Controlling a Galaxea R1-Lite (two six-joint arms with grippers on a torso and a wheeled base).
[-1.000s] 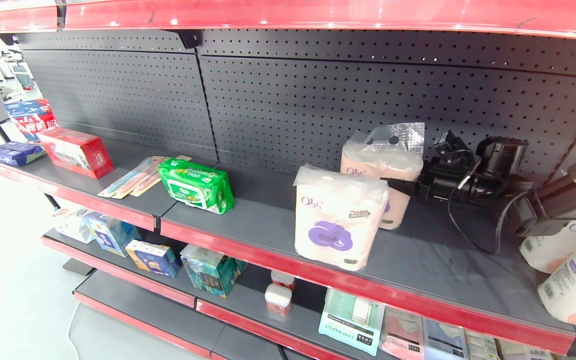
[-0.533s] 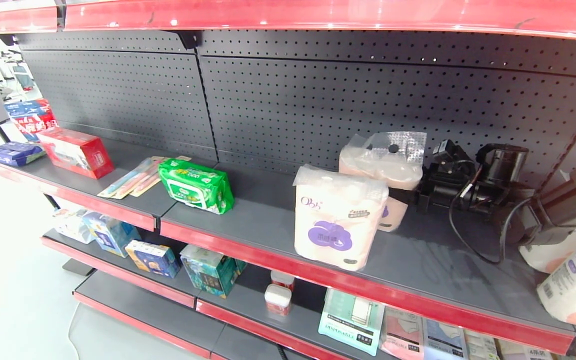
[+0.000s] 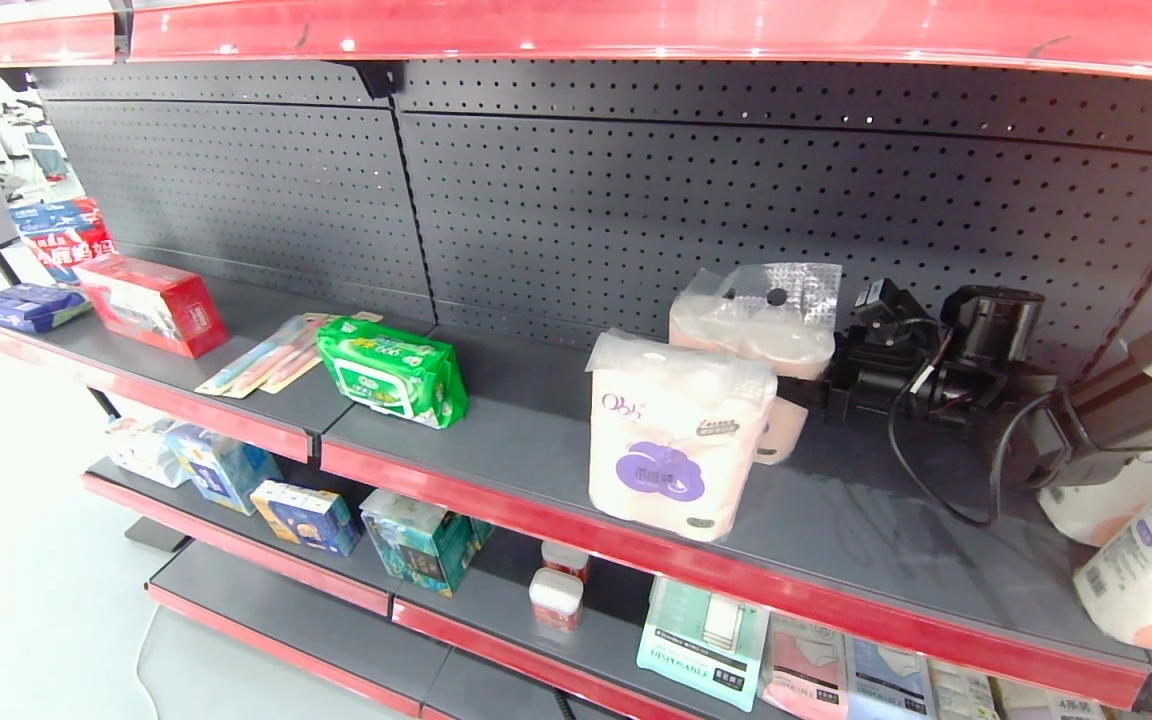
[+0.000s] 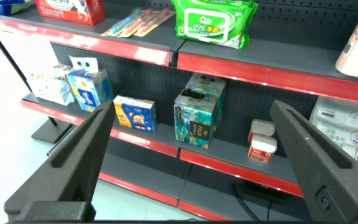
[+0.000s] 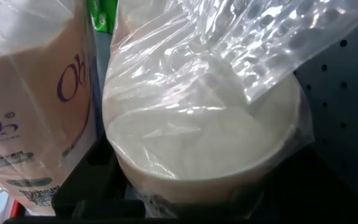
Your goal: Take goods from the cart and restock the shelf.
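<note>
One roll pack (image 3: 676, 435) stands on the shelf (image 3: 526, 400); right gripper (image 3: 808, 388) clamped on a second pack (image 3: 751, 325), tilted, not yet released; left gripper (image 4: 191, 111) idle, jaws apart

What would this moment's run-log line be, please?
right gripper: shut on pack | pack: tilted, behind front pack on shelf | left gripper: open

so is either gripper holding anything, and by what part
Right gripper clamps the rear tissue pack by its right side; left gripper is open, holding nothing.
</note>
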